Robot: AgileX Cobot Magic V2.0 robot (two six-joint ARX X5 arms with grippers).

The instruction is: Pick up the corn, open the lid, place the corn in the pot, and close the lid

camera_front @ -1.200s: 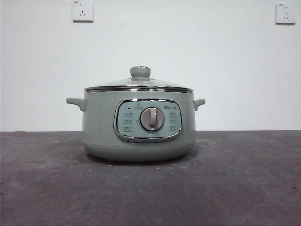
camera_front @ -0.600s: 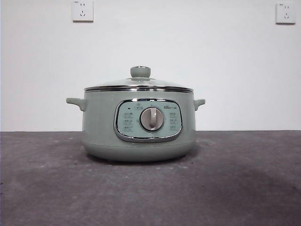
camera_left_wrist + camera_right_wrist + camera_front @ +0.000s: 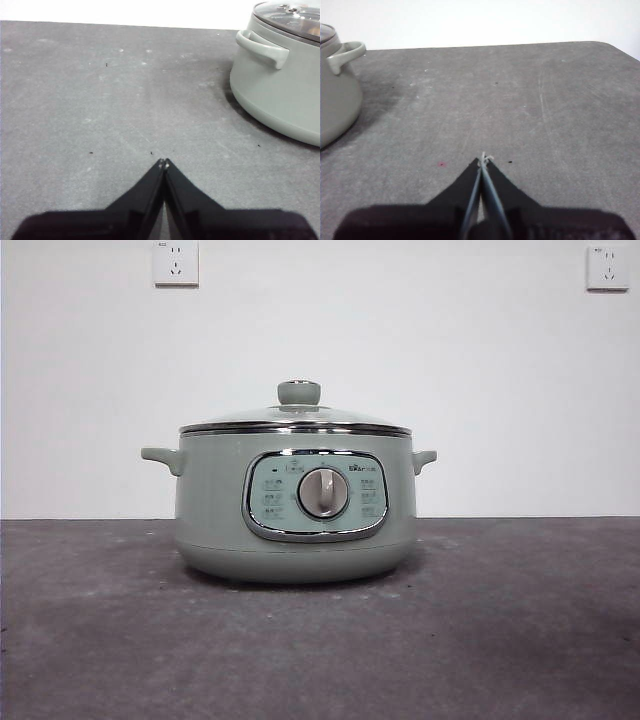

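The pot stands at the centre of the front view on the dark grey table, with the lid seated on its rim and the sage-green knob upright on top. The corn cannot be seen in any view. On the pot's front, a chrome-framed control panel carries a silver dial in its middle; small printed labels surround the dial and a short logo sits at the panel's upper right, but all are too small to read. Two white wall sockets sit in the upper left and upper right corners of the front view. In the left wrist view, the left gripper hangs over bare table with its jaws pressed together, the pot at the frame's right edge. In the right wrist view, the right gripper likewise has its jaws closed tip to tip, holding nothing, with the pot at the left edge.
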